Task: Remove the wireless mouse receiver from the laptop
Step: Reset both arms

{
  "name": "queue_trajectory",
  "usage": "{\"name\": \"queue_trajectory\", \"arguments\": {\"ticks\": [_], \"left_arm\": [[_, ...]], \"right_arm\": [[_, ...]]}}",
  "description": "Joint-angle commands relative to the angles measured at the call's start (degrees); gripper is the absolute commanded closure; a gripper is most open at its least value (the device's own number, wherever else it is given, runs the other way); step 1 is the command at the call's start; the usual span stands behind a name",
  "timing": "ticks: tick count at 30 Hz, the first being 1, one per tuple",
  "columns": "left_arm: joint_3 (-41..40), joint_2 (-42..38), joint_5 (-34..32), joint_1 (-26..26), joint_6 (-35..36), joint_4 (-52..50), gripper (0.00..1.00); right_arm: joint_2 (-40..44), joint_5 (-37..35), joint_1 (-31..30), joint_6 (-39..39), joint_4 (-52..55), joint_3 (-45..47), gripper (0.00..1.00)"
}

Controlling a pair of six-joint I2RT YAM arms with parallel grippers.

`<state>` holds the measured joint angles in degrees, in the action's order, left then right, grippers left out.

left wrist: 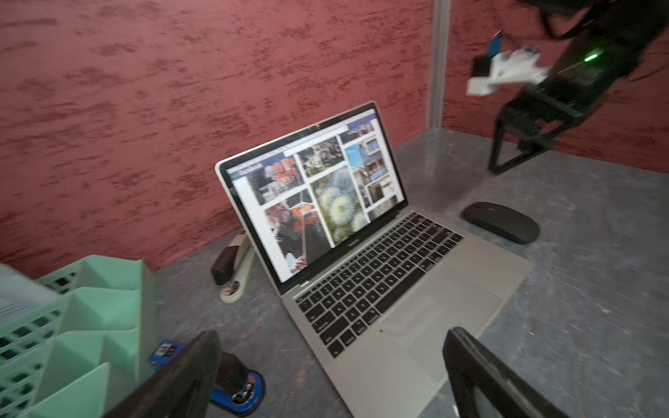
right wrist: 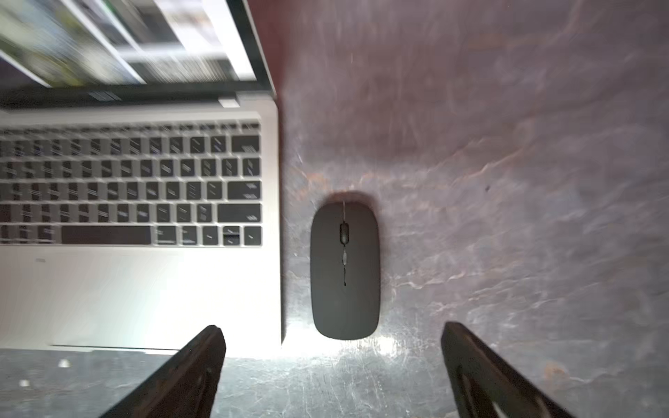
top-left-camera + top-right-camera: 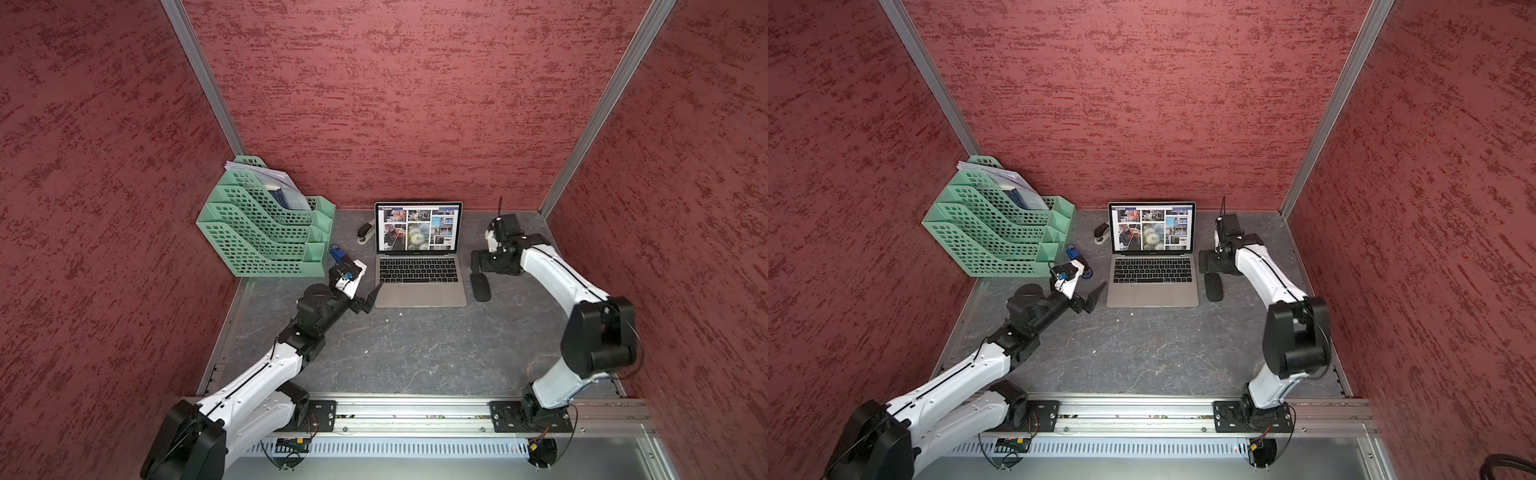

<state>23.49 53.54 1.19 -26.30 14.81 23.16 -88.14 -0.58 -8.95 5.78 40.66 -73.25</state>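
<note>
Laptop point(image 3: 419, 291) sits open near the back wall, centred on the grey table point(image 3: 415, 357), screen lit with a grid of photos, keyboard facing the arms. Black mouse point(image 3: 481, 286) lies on the table just beside the laptop's right edge, apart from it. Right gripper point(image 2: 332, 327) hangs above the table at that same side. On my right wrist feed the two dark fingers point(image 2: 188, 369) are spread wide with nothing between them but the mouse's end and bare table below, so I read this claw as released and empty. Left gripper point(image 1: 333, 333) is likewise spread wide and carries nothing. In both top views it hangs raised by the laptop's near left corner, one fingertip close to the edge. I cannot tell whether it touches. The wireless mouse receiver I cannot pick out in any feed: the right wrist picture is smeared, and the stretch of the laptop's right edge that shows there looks plain. Left of the laptop stands a green file rack point(image 3: 257, 237) with papers. A stapler point(image 3: 365, 232) lies between the rack and the screen, and a small blue item point(image 3: 337, 254) lies at the rack's foot.
</note>
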Motion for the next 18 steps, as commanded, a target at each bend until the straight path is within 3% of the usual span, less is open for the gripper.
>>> {"name": "queue_trajectory", "arguments": {"ticks": [1,3,5,8,10,11,13,16,17,18], "left_arm": [[2.88,0.29,-19.53,2.65,-2.4,-1.66,0.0],[1.86,1.43,-26.42,4.9,-4.64,-1.01,0.0],[-1.52,2.34,-28.45,6.7,-5.82,3.42,0.0],[-6.16,3.56,-31.12,8.58,-6.69,11.2,0.0],[-9.11,4.55,-31.63,10.19,-7.73,15.32,0.0],[-10.58,5.27,-31.01,11.23,-7.88,18.58,0.0],[-12.66,7.76,-29.17,13.32,-7.6,23.82,0.0],[-13.58,13.11,-22.53,17.33,-8.0,29.91,0.0],[-13.74,15.75,-19.79,18.68,-8.41,32.3,0.0],[-13.74,18.81,-18.11,19.74,-8.22,35.72,0.0]], "right_arm": [[11.61,-7.48,-0.22,-3.48,-20.53,13.72,0.01],[17.43,-9.23,0.57,-8.97,-38.54,27.05,0.02],[20.1,-9.51,1.54,-12.09,-55.08,37.91,0.02],[19.94,-8.07,3.28,-9.45,-65.11,45.11,0.01],[17.87,-6.91,3.33,-9.52,-78.05,51.18,0.02],[15.53,-5.91,3.33,-10.19,-88.37,55.34,0.02],[11.42,-5.43,3.57,-9.69,-94.87,57.82,0.02],[-1.93,-5.19,3.68,-9.88,-117.31,62.62,0.02],[-4.94,-6.08,3.56,-10.45,-119.38,61.99,0.02],[-0.87,-4.55,3.78,-9.89,-107.86,59.4,0.02]]}}
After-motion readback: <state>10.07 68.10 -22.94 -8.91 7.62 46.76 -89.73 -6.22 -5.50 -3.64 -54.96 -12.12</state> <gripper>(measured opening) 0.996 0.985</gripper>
